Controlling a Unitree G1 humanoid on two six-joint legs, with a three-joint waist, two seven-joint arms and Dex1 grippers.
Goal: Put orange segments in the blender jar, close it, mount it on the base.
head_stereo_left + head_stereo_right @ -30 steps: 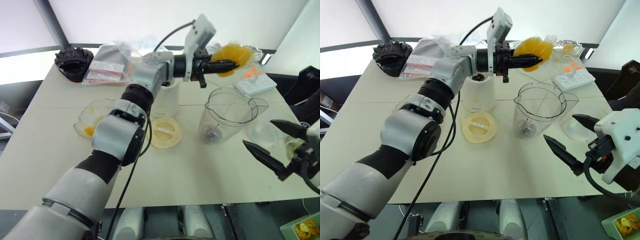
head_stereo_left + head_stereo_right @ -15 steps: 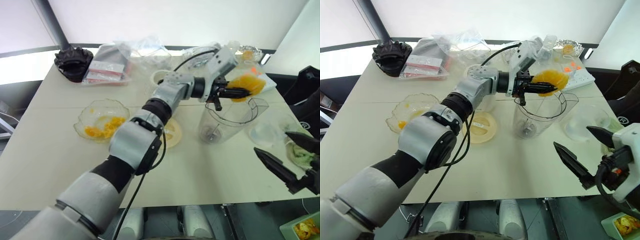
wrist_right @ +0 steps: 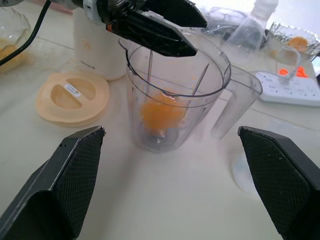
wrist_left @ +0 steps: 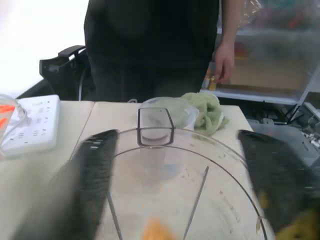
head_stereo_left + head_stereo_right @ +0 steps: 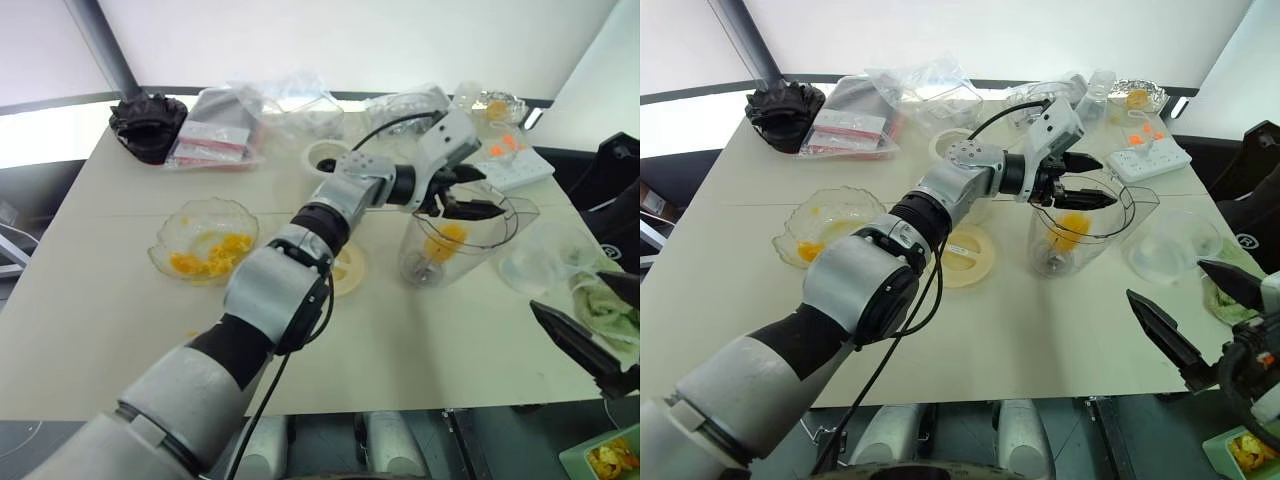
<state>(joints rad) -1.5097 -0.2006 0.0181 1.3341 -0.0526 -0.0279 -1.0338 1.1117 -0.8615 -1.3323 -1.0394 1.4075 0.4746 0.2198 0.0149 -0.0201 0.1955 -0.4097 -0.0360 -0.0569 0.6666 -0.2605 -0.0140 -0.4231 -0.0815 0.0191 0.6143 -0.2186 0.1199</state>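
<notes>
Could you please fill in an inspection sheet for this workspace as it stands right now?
Surface: cream table, bare along its near edge.
Job's things: blender jar upright, lid off, orange segments inside; more orange segments in the glass bowl; white base left of the jar; cream lid flat beside it.
Clutter: plastic bags, black object at the far corner, power strip, clear cup, green cloth.
Grippers: left gripper open over the jar mouth, holding nothing; right gripper open, apart from the jar.
Cables: black cable along the left arm.
Surroundings: a person standing past the table in the left wrist view.
</notes>
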